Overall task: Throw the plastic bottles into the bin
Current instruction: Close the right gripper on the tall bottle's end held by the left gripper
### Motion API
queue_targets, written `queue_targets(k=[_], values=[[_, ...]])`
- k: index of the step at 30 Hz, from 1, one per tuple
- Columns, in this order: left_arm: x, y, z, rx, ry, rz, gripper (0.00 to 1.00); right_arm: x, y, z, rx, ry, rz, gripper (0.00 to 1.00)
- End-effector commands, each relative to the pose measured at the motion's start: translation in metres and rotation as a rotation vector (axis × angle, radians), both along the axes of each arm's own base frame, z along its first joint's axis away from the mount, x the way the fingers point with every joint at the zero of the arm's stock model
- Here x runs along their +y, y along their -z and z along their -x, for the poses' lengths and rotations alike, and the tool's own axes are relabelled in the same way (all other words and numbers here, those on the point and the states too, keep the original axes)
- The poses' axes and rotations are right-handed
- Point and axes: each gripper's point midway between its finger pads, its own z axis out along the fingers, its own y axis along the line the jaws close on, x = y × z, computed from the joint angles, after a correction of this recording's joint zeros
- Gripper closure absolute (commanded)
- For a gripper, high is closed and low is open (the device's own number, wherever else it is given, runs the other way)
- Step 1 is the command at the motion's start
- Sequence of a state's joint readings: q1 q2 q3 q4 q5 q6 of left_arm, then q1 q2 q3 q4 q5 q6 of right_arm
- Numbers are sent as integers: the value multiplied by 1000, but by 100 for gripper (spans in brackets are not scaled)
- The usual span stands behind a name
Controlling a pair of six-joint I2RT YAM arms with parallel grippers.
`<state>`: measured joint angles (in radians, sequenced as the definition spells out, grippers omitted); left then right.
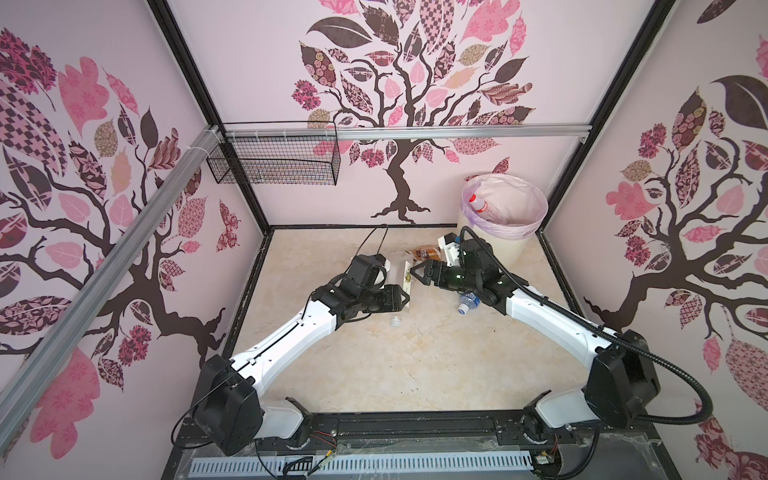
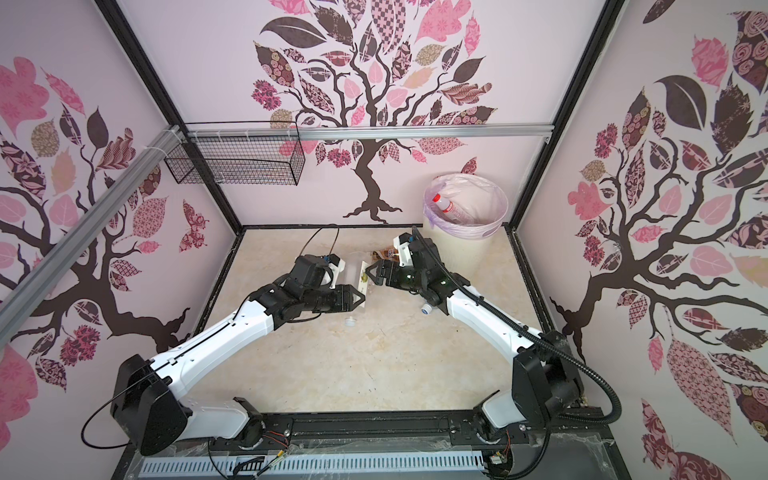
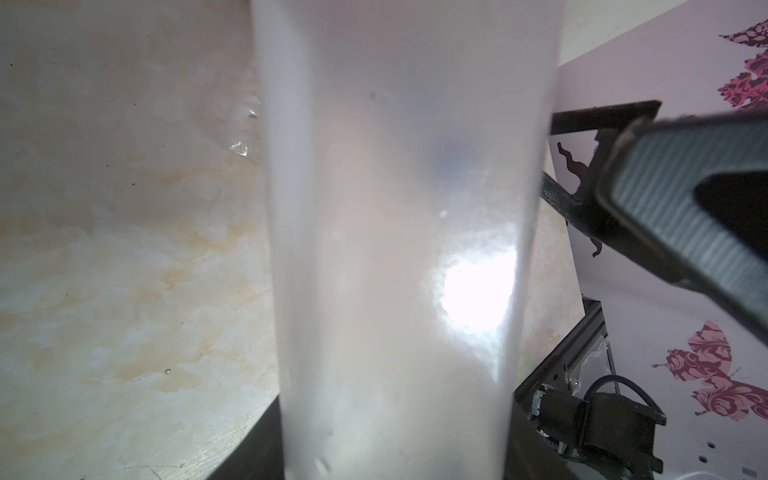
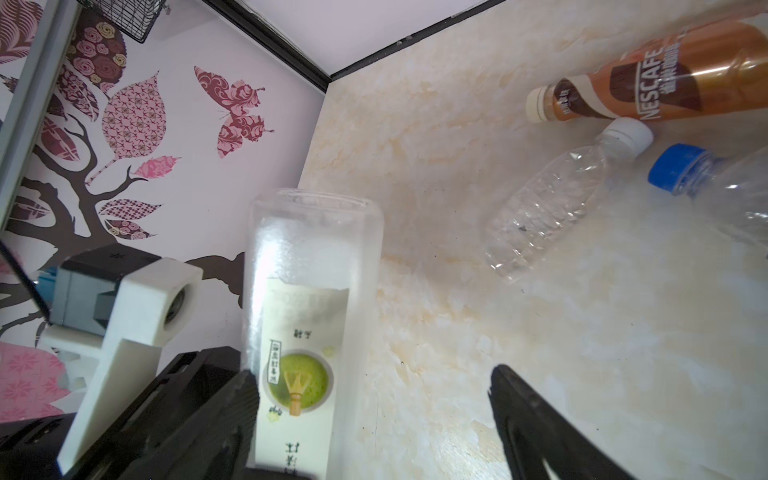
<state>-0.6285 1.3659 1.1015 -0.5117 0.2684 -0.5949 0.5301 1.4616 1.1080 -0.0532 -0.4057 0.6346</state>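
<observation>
My left gripper is shut on a frosted plastic bottle with a white label showing green tea, held above the floor. The same bottle fills the left wrist view. My right gripper is open just short of this bottle, which is not yet between its fingers. The cream-white bin with its lilac bag stands at the back right, behind the right arm. A red-capped bottle lies inside it.
On the floor lie a brown coffee bottle, a clear white-capped bottle and a blue-capped bottle. The frosted bottle's neck pokes out under the left arm. A black wire basket hangs on the back rail.
</observation>
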Motion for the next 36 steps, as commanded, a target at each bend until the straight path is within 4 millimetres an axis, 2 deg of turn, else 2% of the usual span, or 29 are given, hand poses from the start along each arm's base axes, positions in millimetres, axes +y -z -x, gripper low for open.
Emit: queue_targets(k=[1,11,15,23,30,36], values=[[-2,1,4,-11,18,10,43,19,-21,-7,-28,-28,-63,11],[-8,1,8,-8,29,16,43,42,-14,-24,2,-48,-85,17],[-7,-1,8,-13,26,16,42,46,-10,-26,11,-53,-85,21],[-7,1,7,-11,23,14,42,53,6,-22,28,-72,-33,23],[-5,-1,9,-13,21,10,39,52,10,-26,23,-52,-18,38],[1,-3,11,-23,7,-2,34,52,7,-33,13,-45,2,45]])
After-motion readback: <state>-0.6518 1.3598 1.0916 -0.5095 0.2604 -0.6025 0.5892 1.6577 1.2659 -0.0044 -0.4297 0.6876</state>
